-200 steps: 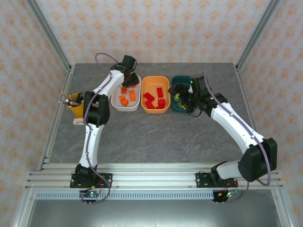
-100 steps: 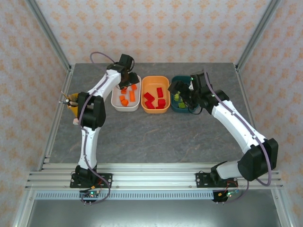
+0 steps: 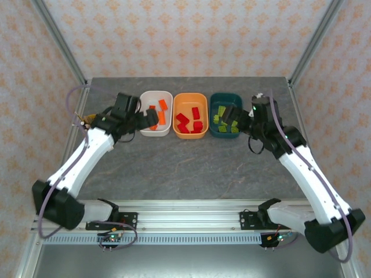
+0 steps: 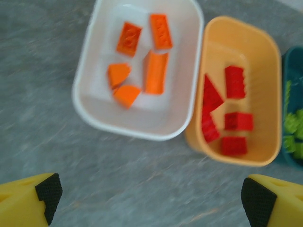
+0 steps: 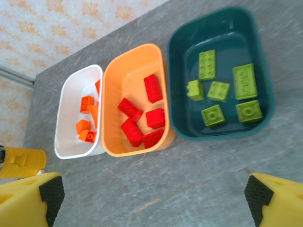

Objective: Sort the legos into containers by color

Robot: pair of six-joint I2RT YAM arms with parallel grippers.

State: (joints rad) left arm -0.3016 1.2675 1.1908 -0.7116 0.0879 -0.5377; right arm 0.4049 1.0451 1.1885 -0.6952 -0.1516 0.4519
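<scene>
Resting inside the tubs, legos lie beyond both open jaws.

Three shallow, rounded tubs stand upright in a row on the desk, their long sides touching or almost touching. The white tub holds five orange bricks: two studded rectangles lie flat at one end, a longer piece lies in the middle, and two smaller ones sit beside it. The orange tub in the middle holds five red bricks, loosely clustered, some of them tilted. The dark teal tub holds six lime green bricks, spread apart on its floor, studs mostly up.
</scene>
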